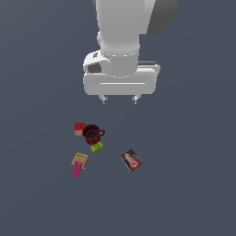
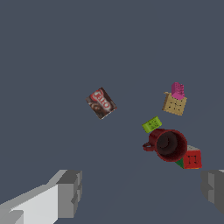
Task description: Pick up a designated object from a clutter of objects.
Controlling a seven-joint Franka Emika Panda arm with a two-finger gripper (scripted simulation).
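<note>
1. Above the grey floor [image 1: 193, 184], the gripper [image 1: 119, 99] hangs with its two short fingertips [image 1: 105, 99] spread wide apart and nothing between them; the wrist view shows the same gap, one grey finger [image 2: 70, 192] at each edge of the picture and bare floor between
2. Behind the fingers, the white hand body [image 1: 120, 80] and the thick white arm [image 1: 122, 27] rise out of the exterior view's top edge
3. Well below the fingertips in the exterior view lies the clutter; nearest is a dark red mug [image 1: 92, 133], upright, mouth open upward, handle toward the exterior view's right
4. Touching the mug on the exterior view's left is a red block [image 1: 79, 128] with dark dots
5. Just beside the mug's lower edge lies a small green brick [image 1: 97, 147]
6. Further down sits a tan studded square [image 1: 80, 158], and the magenta-pink brick [image 1: 77, 168] lies against its lower edge, partly overlapping it; in the wrist view the pink brick [image 2: 177, 90] stands tilted on the tan square's far side
7. Apart from the rest, toward the exterior view's right, lies a brown packet [image 1: 131, 160] with a red and white label, turned at an angle
</note>
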